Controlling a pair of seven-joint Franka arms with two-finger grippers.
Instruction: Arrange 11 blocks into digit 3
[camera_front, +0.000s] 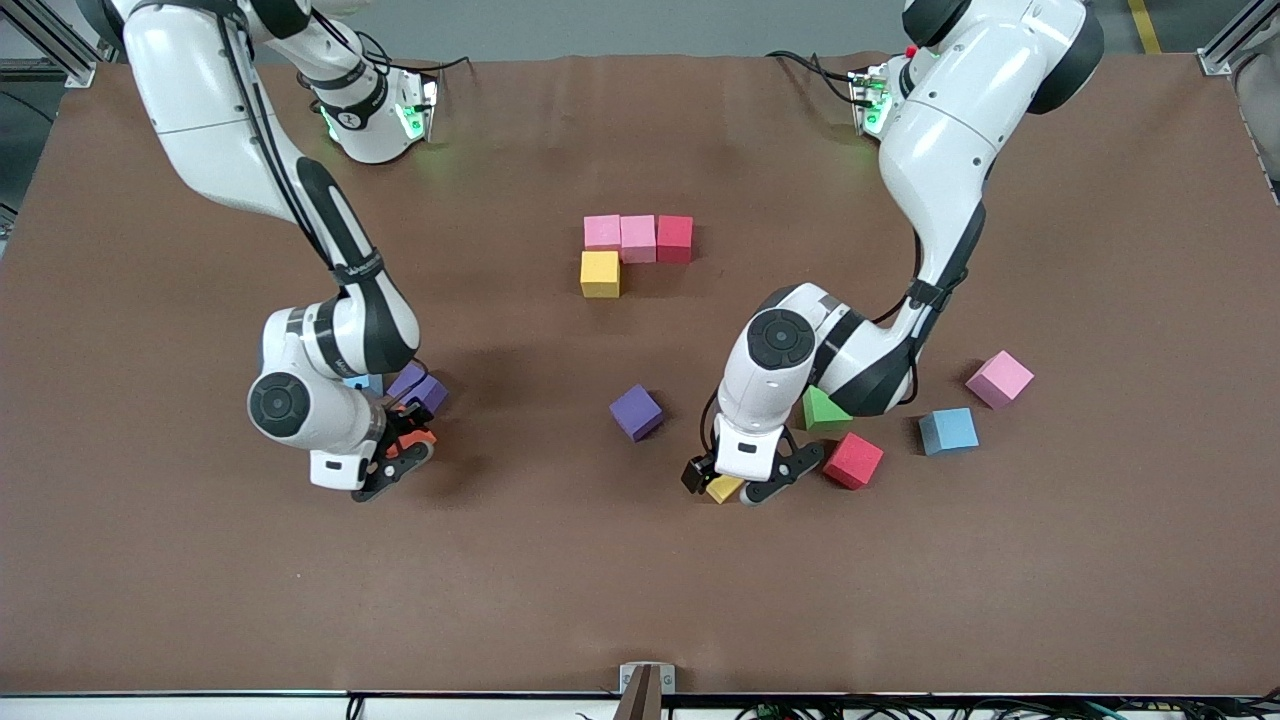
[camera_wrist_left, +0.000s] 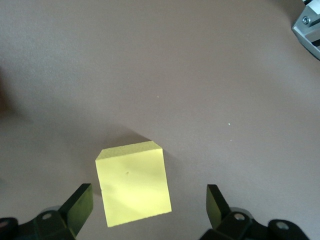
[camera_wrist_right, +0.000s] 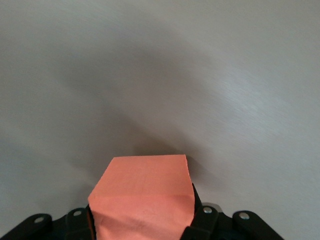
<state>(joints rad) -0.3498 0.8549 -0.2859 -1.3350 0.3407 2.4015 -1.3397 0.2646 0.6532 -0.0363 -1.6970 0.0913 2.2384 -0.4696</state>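
Note:
Two pink blocks (camera_front: 602, 232) (camera_front: 638, 238) and a red block (camera_front: 675, 238) form a touching row mid-table. A yellow block (camera_front: 600, 273) touches the end pink one on the side nearer the front camera. My right gripper (camera_front: 408, 440) (camera_wrist_right: 142, 215) is shut on an orange block (camera_front: 416, 437) (camera_wrist_right: 145, 190), low at the table toward the right arm's end. My left gripper (camera_front: 735, 482) (camera_wrist_left: 149, 205) is open and hovers above a second yellow block (camera_front: 724, 489) (camera_wrist_left: 134, 182).
A purple block (camera_front: 420, 388) and a partly hidden light blue block (camera_front: 365, 383) lie beside the right gripper. Loose near the left arm are a purple (camera_front: 637, 412), green (camera_front: 822, 410), red (camera_front: 853, 460), blue (camera_front: 948, 430) and pink block (camera_front: 999, 378).

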